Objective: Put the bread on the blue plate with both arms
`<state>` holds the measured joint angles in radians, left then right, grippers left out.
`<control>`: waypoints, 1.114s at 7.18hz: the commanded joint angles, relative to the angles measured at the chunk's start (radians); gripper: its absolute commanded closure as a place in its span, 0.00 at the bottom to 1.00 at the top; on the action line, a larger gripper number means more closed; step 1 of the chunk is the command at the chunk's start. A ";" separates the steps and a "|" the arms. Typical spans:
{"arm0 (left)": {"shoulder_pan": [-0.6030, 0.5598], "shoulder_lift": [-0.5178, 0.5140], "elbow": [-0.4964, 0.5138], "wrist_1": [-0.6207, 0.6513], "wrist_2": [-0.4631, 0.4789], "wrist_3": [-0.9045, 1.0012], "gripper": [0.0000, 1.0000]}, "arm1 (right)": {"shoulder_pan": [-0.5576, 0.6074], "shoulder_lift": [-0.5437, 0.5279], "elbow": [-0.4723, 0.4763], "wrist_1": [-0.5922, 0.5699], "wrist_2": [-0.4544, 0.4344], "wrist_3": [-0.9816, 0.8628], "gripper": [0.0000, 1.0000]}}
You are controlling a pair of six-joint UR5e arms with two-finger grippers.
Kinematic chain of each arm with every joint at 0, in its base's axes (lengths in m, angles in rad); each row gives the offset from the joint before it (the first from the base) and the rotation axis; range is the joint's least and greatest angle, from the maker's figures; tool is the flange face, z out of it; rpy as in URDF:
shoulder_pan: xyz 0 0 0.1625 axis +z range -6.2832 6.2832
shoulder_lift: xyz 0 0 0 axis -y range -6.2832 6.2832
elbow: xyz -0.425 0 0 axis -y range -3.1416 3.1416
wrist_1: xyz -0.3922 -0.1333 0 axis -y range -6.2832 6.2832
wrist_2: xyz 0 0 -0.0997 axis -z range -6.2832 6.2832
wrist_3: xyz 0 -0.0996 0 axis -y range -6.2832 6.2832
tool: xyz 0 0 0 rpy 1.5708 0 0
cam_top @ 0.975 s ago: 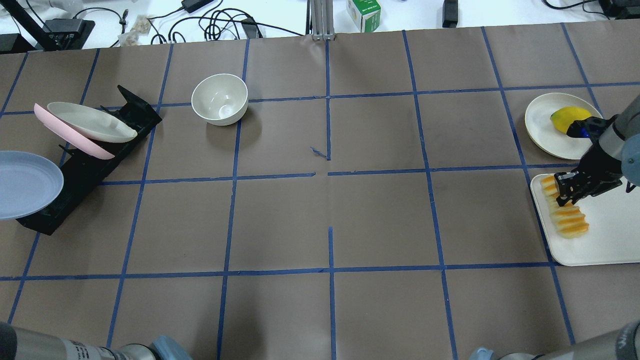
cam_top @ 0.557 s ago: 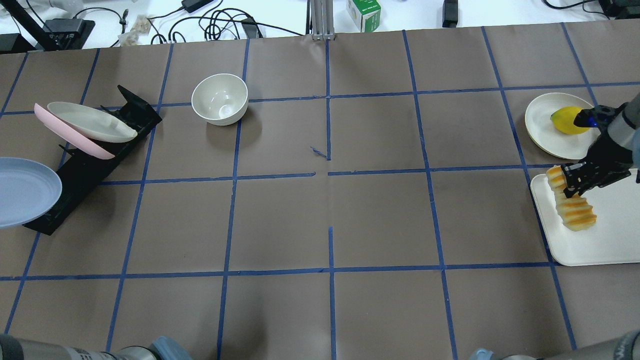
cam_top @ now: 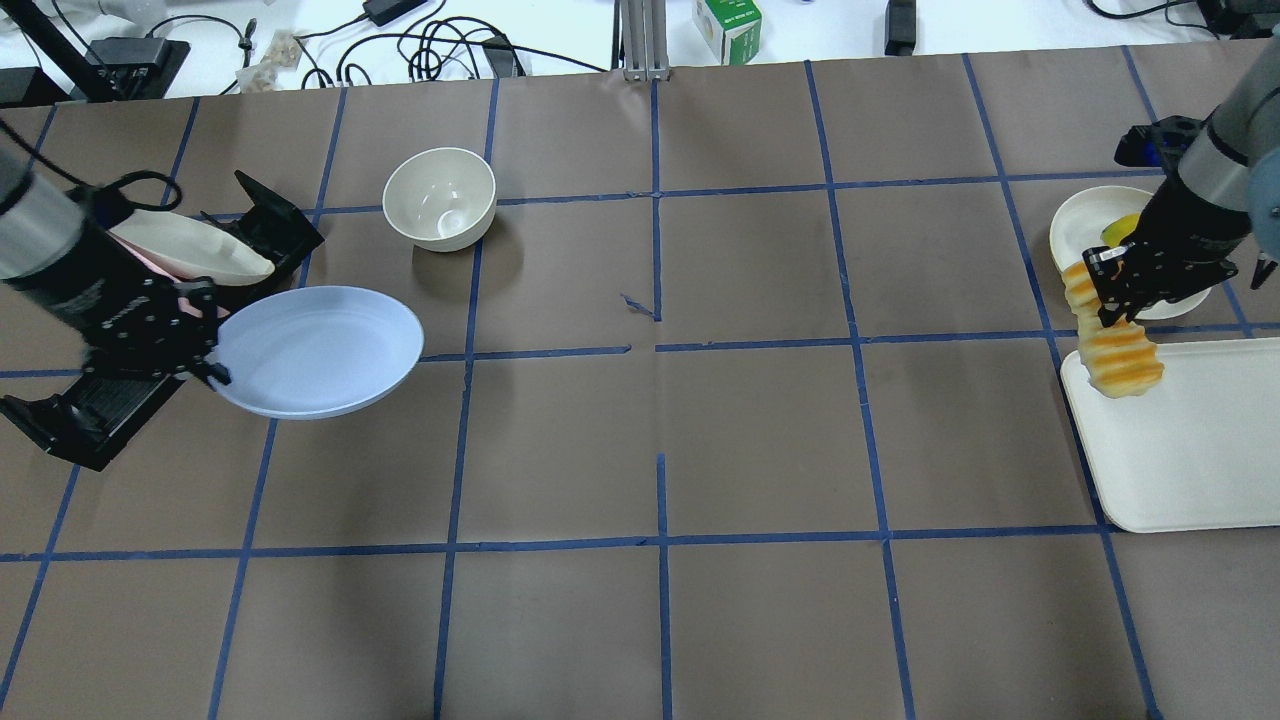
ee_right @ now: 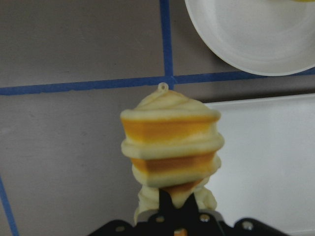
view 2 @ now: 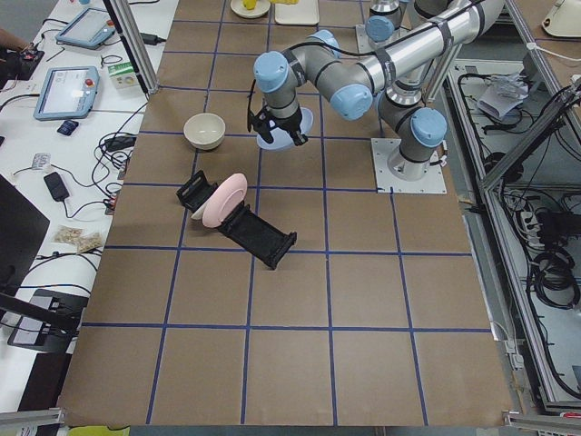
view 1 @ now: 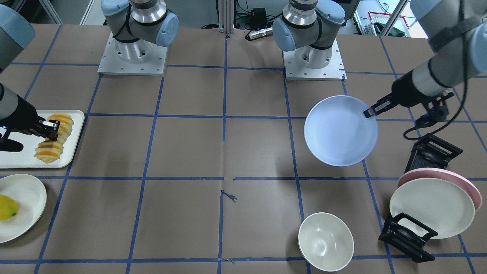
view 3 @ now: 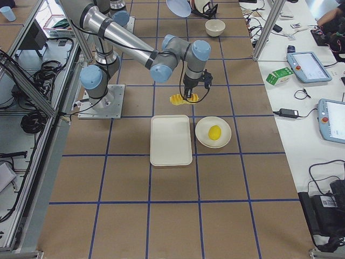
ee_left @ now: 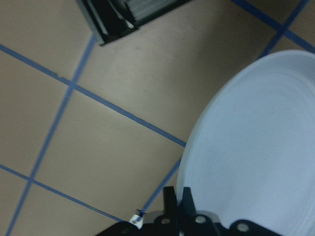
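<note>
In the front-facing view, at right, the left end effector [view 1: 369,112] pinches the blue plate [view 1: 338,133] by its rim above the counter [view 1: 190,152]. At the left edge, the right end effector [view 1: 51,126] is clamped on the bread [view 1: 47,150]. In the overhead view, the bread hangs over the tray's [cam_top: 1190,450] upper-left corner.

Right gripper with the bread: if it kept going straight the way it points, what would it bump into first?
Probably the brown table, just beside the corner of the white tray. The right gripper points down, so its bread would touch first. Depth is unclear; it might clip the tray.
</note>
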<state>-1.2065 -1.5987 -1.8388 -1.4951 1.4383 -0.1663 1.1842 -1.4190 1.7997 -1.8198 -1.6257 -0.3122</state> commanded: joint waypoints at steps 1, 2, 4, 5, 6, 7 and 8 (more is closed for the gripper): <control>-0.277 -0.067 -0.178 0.462 -0.129 -0.306 1.00 | 0.083 -0.005 -0.008 0.039 0.080 0.123 1.00; -0.389 -0.122 -0.197 0.586 -0.142 -0.450 1.00 | 0.116 -0.003 -0.008 0.037 0.089 0.174 1.00; -0.548 -0.203 -0.209 0.724 -0.134 -0.531 1.00 | 0.194 -0.005 -0.011 0.036 0.089 0.223 1.00; -0.570 -0.228 -0.229 0.757 -0.133 -0.512 1.00 | 0.245 -0.005 -0.017 0.027 0.087 0.272 1.00; -0.570 -0.224 -0.255 0.774 -0.131 -0.490 1.00 | 0.285 0.003 -0.054 0.030 0.090 0.318 1.00; -0.570 -0.228 -0.266 0.779 -0.131 -0.489 1.00 | 0.322 0.017 -0.084 0.034 0.095 0.329 1.00; -0.570 -0.228 -0.276 0.780 -0.130 -0.487 1.00 | 0.362 0.026 -0.088 0.025 0.095 0.341 1.00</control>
<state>-1.7743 -1.8243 -2.0999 -0.7221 1.3071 -0.6577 1.4973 -1.4050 1.7285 -1.7892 -1.5327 0.0088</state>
